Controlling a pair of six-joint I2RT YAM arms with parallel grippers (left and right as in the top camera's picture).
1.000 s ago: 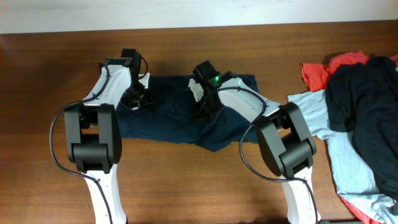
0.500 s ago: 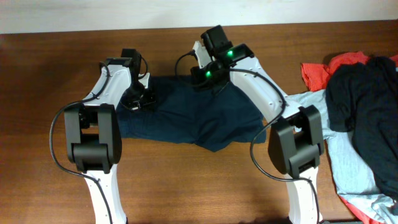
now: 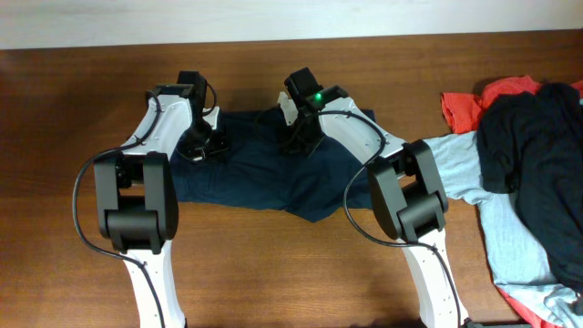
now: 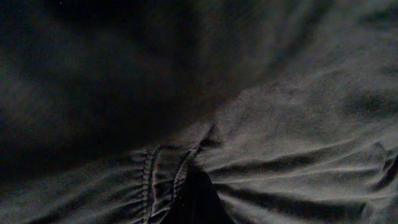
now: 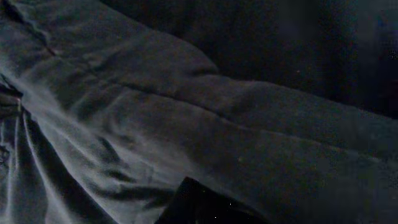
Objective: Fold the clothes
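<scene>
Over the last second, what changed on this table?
The right end effector swung toward the table's far edge, then came back down onto the navy shorts. The left end effector stayed on the shorts, which kept their shape. The pile of other garments did not move.

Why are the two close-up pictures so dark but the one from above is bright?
Overhead view: bright, even and sharp, the shorts clear on the brown table. Left wrist view: the camera is right up against the dark cloth, so it's dim, nearly black and blurry at top left. Right wrist view: dim too, black at upper right, only folds showing.
</scene>
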